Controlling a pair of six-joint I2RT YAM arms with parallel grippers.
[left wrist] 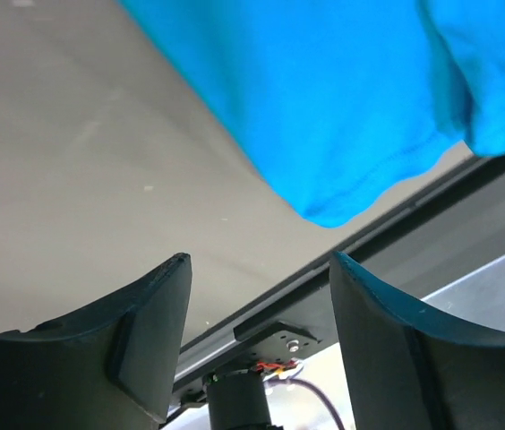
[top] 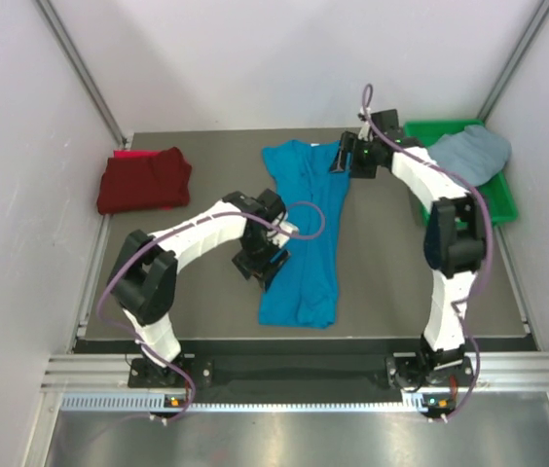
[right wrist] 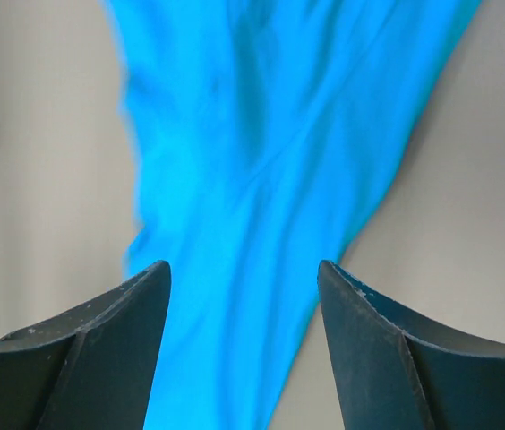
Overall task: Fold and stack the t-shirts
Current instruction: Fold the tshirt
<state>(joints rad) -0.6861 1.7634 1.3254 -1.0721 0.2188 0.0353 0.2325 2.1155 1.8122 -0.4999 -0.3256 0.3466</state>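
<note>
Hovering beside the blue shirt (top: 304, 243) near its hem, with left gripper (left wrist: 261, 260) spread, empty. Hanging over its top end with right gripper (right wrist: 243, 269) spread too, empty.

No text, label, brand, number or sign can be read in any view

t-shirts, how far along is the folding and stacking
Done: maroon shirt folded far left, red one showing behind it. In hand: turquoise shirt, narrowed lengthwise, with left gripper and right gripper open by it. Left: its final folds, plus the grey-blue shirt in the green bin.
</note>
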